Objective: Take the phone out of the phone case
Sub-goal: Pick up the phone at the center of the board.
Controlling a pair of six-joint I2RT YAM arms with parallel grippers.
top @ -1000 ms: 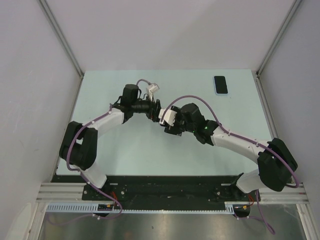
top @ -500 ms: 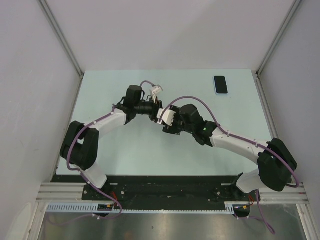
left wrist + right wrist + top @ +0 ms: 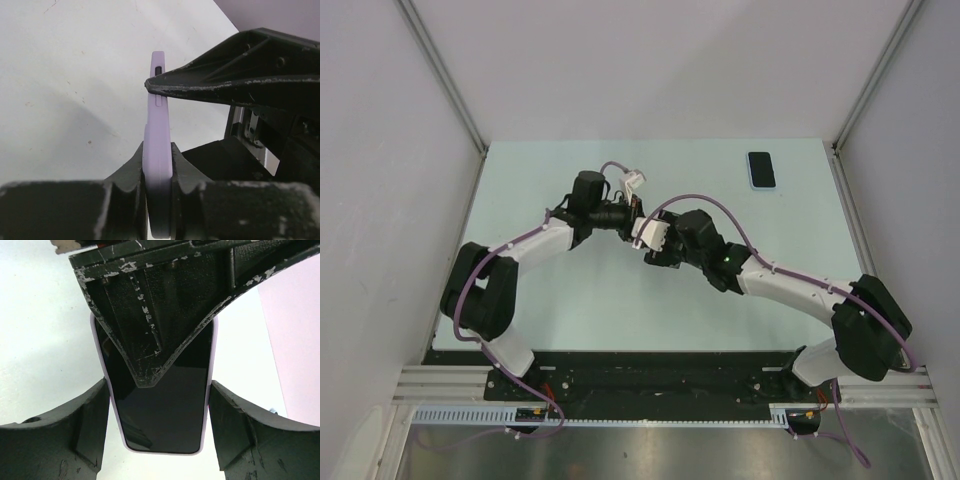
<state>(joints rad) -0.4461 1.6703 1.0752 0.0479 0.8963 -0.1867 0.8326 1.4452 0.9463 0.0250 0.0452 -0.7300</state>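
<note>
1. Left gripper (image 3: 157,165): my fingers were closed flat on the two broad faces of the lilac soft-plastic phone case (image 3: 157,120). They held it edge-on above the pale table top (image 3: 70,75).
2. Right gripper (image 3: 159,390): my fingers straddled the same case across its width, one pressed against each long edge. It was a wide hold, with contact apparent on both sides.
3. The glossy black phone (image 3: 160,420) sat inside the case with its screen facing my right wrist. The lilac rim showed all round it, so it was not yet out.
4. Governing relation: the phone's long axis ran from one wrist towards the other, lengthwise along both pairs of fingers. The two grips crossed each other, left on the faces and right on the edges, meeting near mid-length. Neither arm was nearer.
5. One left finger (image 3: 150,315) lay across the upper part of the screen.
6. Judgement: the phone could leave only on the screen side, which that finger covered. Peeling the rim back with my right fingers would probably have required my left hold to shift first.
</note>
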